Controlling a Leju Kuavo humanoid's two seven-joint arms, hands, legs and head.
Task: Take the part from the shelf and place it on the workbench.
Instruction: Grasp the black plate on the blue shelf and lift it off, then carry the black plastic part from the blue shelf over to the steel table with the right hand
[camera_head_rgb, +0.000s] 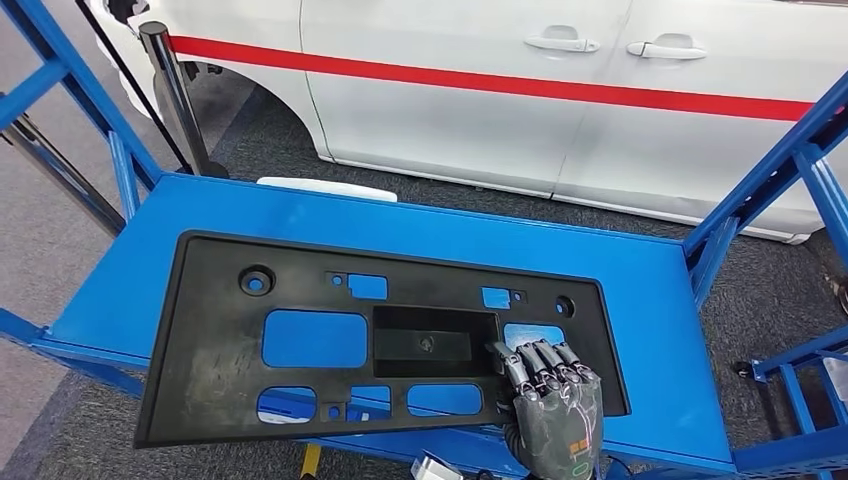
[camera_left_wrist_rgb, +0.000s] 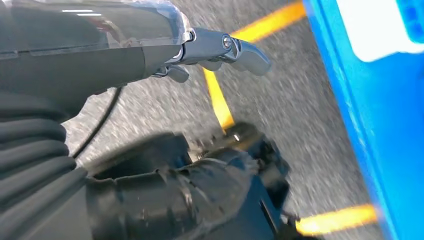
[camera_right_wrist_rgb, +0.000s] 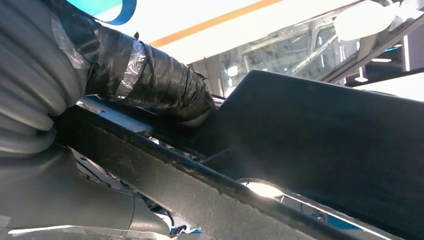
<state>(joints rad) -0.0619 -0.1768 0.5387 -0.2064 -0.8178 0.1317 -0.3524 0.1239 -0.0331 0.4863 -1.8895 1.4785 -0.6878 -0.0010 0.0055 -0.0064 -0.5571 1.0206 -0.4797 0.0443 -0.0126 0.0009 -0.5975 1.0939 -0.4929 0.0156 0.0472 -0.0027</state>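
A large flat black plastic part (camera_head_rgb: 220, 340) with several cut-outs is held up above the blue table top (camera_head_rgb: 660, 330), its near edge overhanging the front. My right hand (camera_head_rgb: 555, 400) grips that near edge towards the part's right end, with dark fingers curled over the top face. In the right wrist view a tape-wrapped finger (camera_right_wrist_rgb: 150, 80) presses against the part's dark edge (camera_right_wrist_rgb: 325, 140). My left hand (camera_left_wrist_rgb: 220, 100) hangs low beside the blue frame (camera_left_wrist_rgb: 370, 125), above grey floor. Its thumb and dark fingers are apart and nothing lies between them.
A white car (camera_head_rgb: 480, 100) with a red stripe stands close behind the table. Blue frame struts (camera_head_rgb: 770, 180) rise at the right and left corners, and a black post (camera_head_rgb: 175, 95) stands at the back left. Yellow floor lines (camera_left_wrist_rgb: 217, 97) run under my left hand.
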